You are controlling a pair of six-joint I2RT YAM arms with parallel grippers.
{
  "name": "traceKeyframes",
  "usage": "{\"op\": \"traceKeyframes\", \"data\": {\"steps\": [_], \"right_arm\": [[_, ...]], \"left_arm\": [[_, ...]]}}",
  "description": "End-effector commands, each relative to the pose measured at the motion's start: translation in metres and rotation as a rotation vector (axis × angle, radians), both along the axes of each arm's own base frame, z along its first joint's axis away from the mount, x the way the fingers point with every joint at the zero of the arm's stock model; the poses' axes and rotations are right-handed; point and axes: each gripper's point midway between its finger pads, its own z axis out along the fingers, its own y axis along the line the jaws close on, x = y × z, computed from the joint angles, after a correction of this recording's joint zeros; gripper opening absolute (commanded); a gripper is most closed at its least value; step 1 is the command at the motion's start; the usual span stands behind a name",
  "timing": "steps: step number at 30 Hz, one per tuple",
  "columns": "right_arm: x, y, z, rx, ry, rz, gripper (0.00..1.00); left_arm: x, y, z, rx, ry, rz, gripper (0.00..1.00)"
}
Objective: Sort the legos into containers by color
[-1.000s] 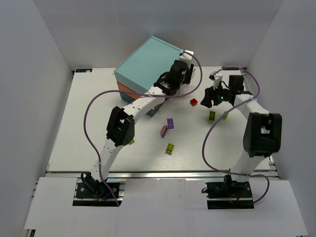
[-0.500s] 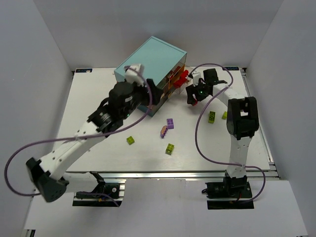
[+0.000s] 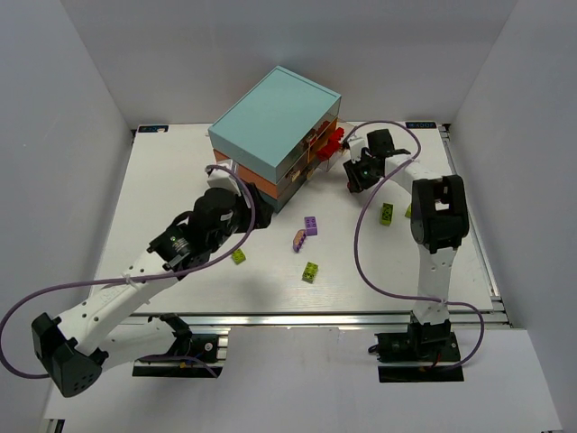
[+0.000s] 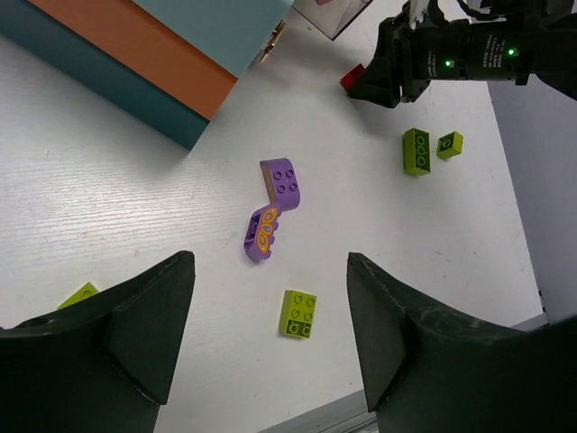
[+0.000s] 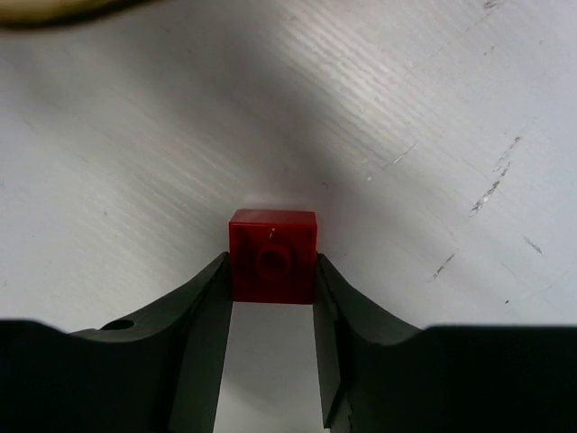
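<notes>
My right gripper (image 5: 272,269) is shut on a small red lego (image 5: 272,253), just above the white table and right of the containers' open drawer (image 3: 326,142), where red legos lie. The containers (image 3: 275,135) are one chest with light teal, orange and dark teal layers. My left gripper (image 4: 269,271) is open and empty, high above the table. Below it lie a yellow-green lego (image 4: 298,313), two purple legos (image 4: 282,179) (image 4: 262,232) and another yellow-green one (image 4: 82,294). In the top view the right gripper (image 3: 357,176) is beside the drawer and the left gripper (image 3: 236,206) is near the chest's front corner.
Two more yellow-green legos (image 3: 386,213) (image 3: 410,210) lie right of the middle, near the right arm. White walls close in the table on three sides. The left arm stretches across the near left of the table.
My left arm has pulled back from the chest's drawer toward the near left, leaving the drawer open. My right gripper has moved left to the red lego and shut on it.
</notes>
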Motion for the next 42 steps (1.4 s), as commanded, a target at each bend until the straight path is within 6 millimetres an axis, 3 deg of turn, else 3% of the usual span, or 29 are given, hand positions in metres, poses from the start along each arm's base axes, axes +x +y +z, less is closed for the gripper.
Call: {"op": "traceKeyframes", "data": {"steps": [1, 4, 7, 9, 12, 13, 14, 17, 18, 19, 21, 22, 23, 27, 30, 34, 38, 39, 40, 41, 42], "right_arm": [[-0.002, 0.003, 0.033, 0.035, -0.063, 0.043, 0.03], [-0.015, 0.012, 0.067, 0.126, -0.104, 0.110, 0.00], [-0.028, 0.025, 0.133, 0.218, -0.243, 0.188, 0.00], [-0.029, 0.035, 0.154, 0.258, -0.285, 0.219, 0.00], [-0.016, 0.046, 0.184, 0.321, -0.314, 0.216, 0.00], [-0.011, 0.050, 0.180, 0.332, -0.296, 0.216, 0.00], [-0.002, 0.054, 0.196, 0.354, -0.319, 0.205, 0.00], [0.017, 0.066, 0.192, 0.370, -0.304, 0.184, 0.00], [0.028, 0.070, 0.209, 0.373, -0.341, 0.182, 0.01], [0.038, 0.074, 0.194, 0.370, -0.315, 0.172, 0.02], [0.053, 0.081, 0.206, 0.387, -0.341, 0.152, 0.07], [0.059, 0.084, 0.193, 0.390, -0.316, 0.150, 0.09], [0.062, 0.086, 0.192, 0.390, -0.319, 0.153, 0.11], [0.071, 0.089, 0.181, 0.359, -0.336, 0.171, 0.43], [0.072, 0.088, 0.184, 0.352, -0.340, 0.170, 0.62], [0.069, 0.085, 0.206, 0.379, -0.370, 0.172, 0.66], [0.059, 0.082, 0.236, 0.427, -0.398, 0.165, 0.65], [0.055, 0.082, 0.237, 0.436, -0.393, 0.160, 0.61], [0.051, 0.077, 0.252, 0.447, -0.419, 0.151, 0.57], [0.049, 0.067, 0.240, 0.442, -0.389, 0.103, 0.47], [0.049, 0.062, 0.242, 0.440, -0.406, 0.079, 0.16]], "left_arm": [[-0.005, 0.009, 0.000, -0.018, 0.011, 0.035, 0.78], [-0.010, 0.012, -0.008, -0.021, 0.036, 0.042, 0.78], [-0.017, 0.015, -0.020, -0.031, 0.061, 0.044, 0.78], [-0.021, 0.017, -0.025, -0.046, 0.075, 0.049, 0.78], [-0.025, 0.020, -0.031, -0.060, 0.085, 0.056, 0.78], [-0.027, 0.021, -0.032, -0.060, 0.089, 0.055, 0.78], [-0.028, 0.022, -0.031, -0.064, 0.085, 0.054, 0.78], [-0.031, 0.024, -0.033, -0.062, 0.096, 0.055, 0.78], [-0.032, 0.024, -0.033, -0.063, 0.100, 0.055, 0.78], [-0.033, 0.025, -0.034, -0.061, 0.102, 0.057, 0.78], [-0.034, 0.027, -0.032, -0.073, 0.102, 0.064, 0.78], [-0.034, 0.028, -0.032, -0.077, 0.101, 0.069, 0.78], [-0.035, 0.029, -0.031, -0.077, 0.103, 0.069, 0.78], [-0.039, 0.033, -0.028, -0.094, 0.103, 0.083, 0.78], [-0.039, 0.036, -0.029, -0.094, 0.102, 0.092, 0.78], [-0.039, 0.034, -0.029, -0.101, 0.100, 0.088, 0.78], [-0.035, 0.028, -0.028, -0.098, 0.099, 0.078, 0.79], [-0.034, 0.028, -0.028, -0.091, 0.098, 0.075, 0.79], [-0.033, 0.027, -0.025, -0.093, 0.092, 0.075, 0.78], [-0.032, 0.028, -0.026, -0.086, 0.094, 0.079, 0.78], [-0.031, 0.029, -0.025, -0.085, 0.090, 0.085, 0.78]]}}
